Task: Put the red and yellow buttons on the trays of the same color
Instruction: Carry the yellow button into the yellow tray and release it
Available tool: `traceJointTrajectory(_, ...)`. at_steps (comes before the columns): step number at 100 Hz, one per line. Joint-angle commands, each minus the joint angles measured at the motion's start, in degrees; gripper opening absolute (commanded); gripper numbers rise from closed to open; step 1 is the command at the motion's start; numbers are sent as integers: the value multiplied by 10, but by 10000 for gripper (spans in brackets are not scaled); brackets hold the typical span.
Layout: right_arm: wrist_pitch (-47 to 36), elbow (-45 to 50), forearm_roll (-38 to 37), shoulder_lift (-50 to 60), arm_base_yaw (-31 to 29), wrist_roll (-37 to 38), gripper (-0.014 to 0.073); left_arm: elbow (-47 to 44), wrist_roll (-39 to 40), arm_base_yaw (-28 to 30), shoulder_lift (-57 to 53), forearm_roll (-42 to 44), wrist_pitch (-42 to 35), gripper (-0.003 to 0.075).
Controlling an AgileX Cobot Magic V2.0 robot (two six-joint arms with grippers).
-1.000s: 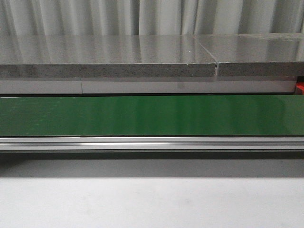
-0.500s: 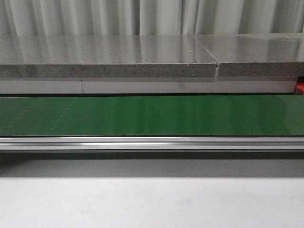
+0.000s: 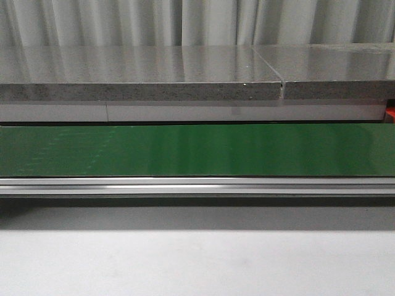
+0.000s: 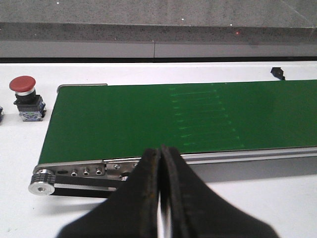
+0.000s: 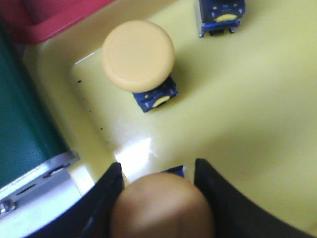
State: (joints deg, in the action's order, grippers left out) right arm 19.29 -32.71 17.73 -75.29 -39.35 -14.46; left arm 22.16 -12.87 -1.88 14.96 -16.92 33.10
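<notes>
In the right wrist view my right gripper [image 5: 157, 171] hangs low over the yellow tray [image 5: 247, 124], shut on a yellow button [image 5: 162, 208] whose blue base peeks out past the cap. Another yellow button [image 5: 138, 55] stands in the tray beyond it, and a third button's blue base [image 5: 220, 15] shows at the edge. A corner of the red tray [image 5: 54, 17] lies behind. In the left wrist view my left gripper [image 4: 161, 151] is shut on nothing by the belt's near rail. A red button [image 4: 24, 84] stands on the white table beside the belt's end. Neither gripper shows in the front view.
The green conveyor belt [image 3: 197, 150] runs across the front view, with a grey stone ledge [image 3: 142, 92] behind it. The belt [image 4: 173, 119] carries nothing in the left wrist view. A small black part [image 4: 279, 73] lies on the white surface beyond it. The belt's edge [image 5: 20, 129] borders the yellow tray.
</notes>
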Motion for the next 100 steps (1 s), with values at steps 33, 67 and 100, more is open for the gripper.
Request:
traceJointTrajectory(33, -36, -13, -2, -43, -4, 1, 108, 15, 0, -5, 5, -12, -38, -19)
traceJointTrajectory(67, -24, -23, -1, -41, -4, 1, 580, 15, 0, -5, 5, -12, -38, -19)
traceJointTrajectory(100, 77, -84, 0, -3, -3, 1, 617, 15, 0, -5, 5, -12, -38, -19)
